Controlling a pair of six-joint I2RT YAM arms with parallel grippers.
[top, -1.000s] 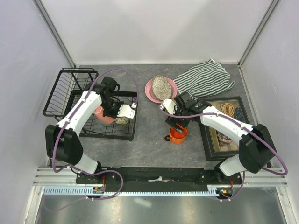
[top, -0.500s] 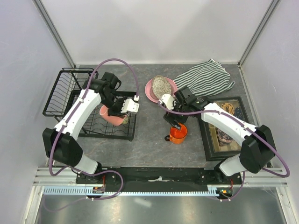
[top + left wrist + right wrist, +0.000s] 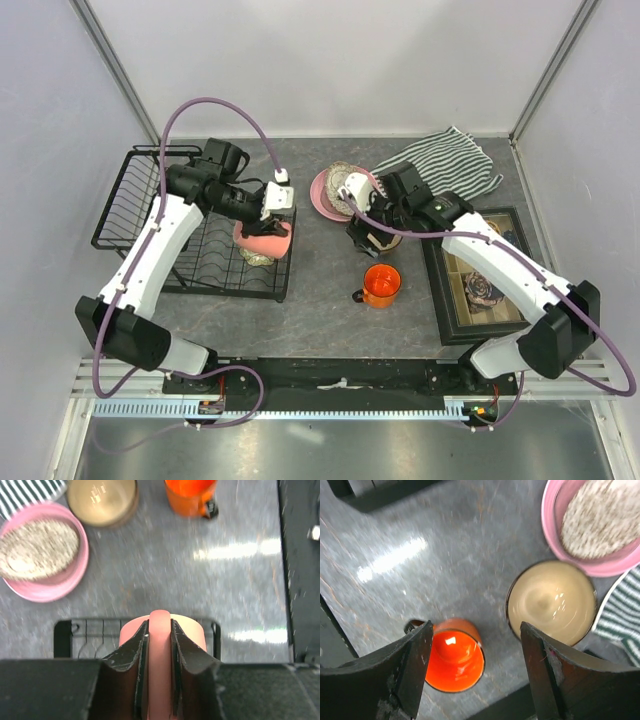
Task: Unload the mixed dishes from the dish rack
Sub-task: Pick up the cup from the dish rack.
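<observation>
My left gripper (image 3: 263, 224) is shut on the handle of the pink mug (image 3: 268, 243) and holds it above the right edge of the black dish rack (image 3: 150, 190); the handle shows between the jaws in the left wrist view (image 3: 160, 645). A small floral bowl (image 3: 258, 259) lies in the rack under the mug. My right gripper (image 3: 366, 236) is open and empty, raised above the table (image 3: 476, 627). The orange mug (image 3: 381, 285) stands upright on the table. The tan-brown bowl (image 3: 550, 602) sits beside it. The patterned oval dish (image 3: 345, 183) lies on the pink plate (image 3: 318, 195).
A striped cloth (image 3: 440, 165) lies at the back right. A dark compartmented box (image 3: 480, 270) of trinkets sits to the right of the orange mug. The rack's taller basket section is at the far left.
My left gripper has lifted the pink mug out of the rack and carried it right. My right gripper has moved up and away from the orange mug.
</observation>
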